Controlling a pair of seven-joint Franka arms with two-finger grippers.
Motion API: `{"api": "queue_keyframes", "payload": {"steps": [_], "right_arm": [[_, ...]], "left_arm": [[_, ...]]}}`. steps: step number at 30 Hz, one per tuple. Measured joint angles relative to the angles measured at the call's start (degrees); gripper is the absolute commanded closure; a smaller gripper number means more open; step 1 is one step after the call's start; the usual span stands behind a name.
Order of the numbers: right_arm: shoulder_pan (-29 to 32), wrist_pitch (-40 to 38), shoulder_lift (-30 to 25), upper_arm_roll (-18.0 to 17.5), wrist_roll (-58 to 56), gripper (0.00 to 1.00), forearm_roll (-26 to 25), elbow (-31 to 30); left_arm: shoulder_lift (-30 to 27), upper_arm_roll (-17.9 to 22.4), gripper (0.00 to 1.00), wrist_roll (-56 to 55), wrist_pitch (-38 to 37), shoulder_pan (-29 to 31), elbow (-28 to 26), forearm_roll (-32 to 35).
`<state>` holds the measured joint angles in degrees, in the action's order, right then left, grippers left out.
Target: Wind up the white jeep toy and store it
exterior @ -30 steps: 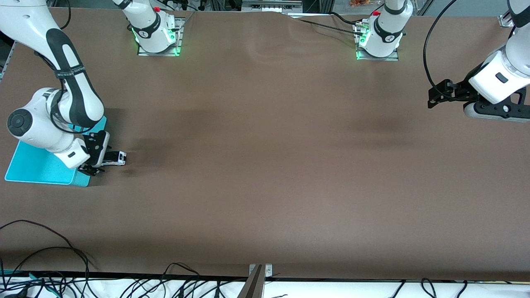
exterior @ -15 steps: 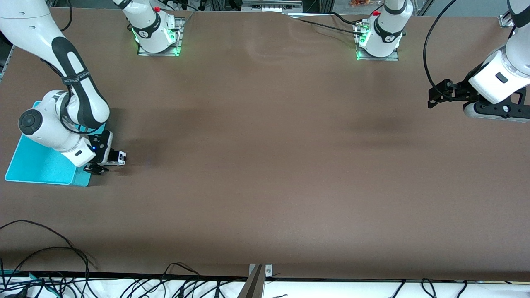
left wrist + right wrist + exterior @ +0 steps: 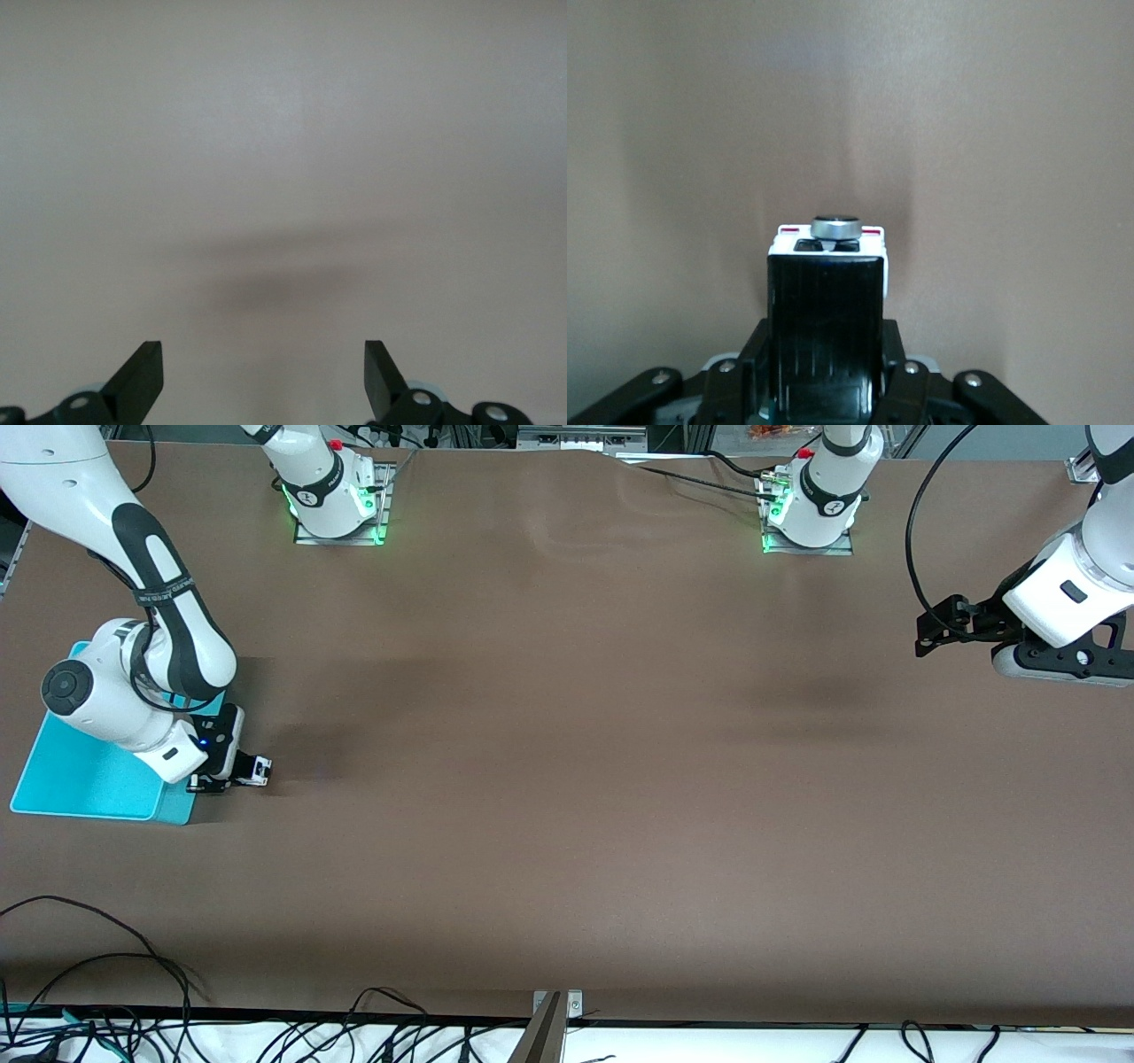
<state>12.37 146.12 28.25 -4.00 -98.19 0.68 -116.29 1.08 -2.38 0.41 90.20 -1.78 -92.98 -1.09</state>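
Right gripper (image 3: 232, 775) clenched on white jeep toy (image 3: 252, 770), lower left of front view, on table (image 3: 567, 779) just beside cyan bin (image 3: 80, 779). Left gripper (image 3: 926, 633) waits at right edge, fingers (image 3: 142, 376) apart, holding nothing.

A cyan bin (image 3: 84, 779) sits on the brown table (image 3: 567, 779) at the right arm's end; black cables (image 3: 106, 992), perhaps power leads, trail along the near edge.
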Motion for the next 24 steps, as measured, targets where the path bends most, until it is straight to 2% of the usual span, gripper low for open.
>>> {"api": "queue_keyframes", "payload": {"steps": [9, 13, 19, 24], "right_arm": [[-0.1, -7.7, -3.2, -2.7, 5.2, 0.81, 0.0, 3.9], [-0.3, -13.8, -5.4, -3.7, 7.6, 0.80, 0.0, 7.0], [-0.1, -23.9, -7.0, -3.7, 8.3, 0.80, 0.0, 13.4], [0.2, -29.3, -7.8, -2.8, 8.3, 0.80, 0.0, 16.7]], "left_arm": [[0.0, -0.1, 0.00, 0.0, 0.0, -0.3, 0.0, 0.0], [0.0, -0.1, 0.00, 0.0, 0.0, -0.3, 0.0, 0.0], [0.0, -0.2, 0.00, 0.0, 0.0, -0.5, 0.4, 0.0], [0.0, -0.4, 0.00, 0.0, 0.0, -0.5, 1.1, 0.0]]}}
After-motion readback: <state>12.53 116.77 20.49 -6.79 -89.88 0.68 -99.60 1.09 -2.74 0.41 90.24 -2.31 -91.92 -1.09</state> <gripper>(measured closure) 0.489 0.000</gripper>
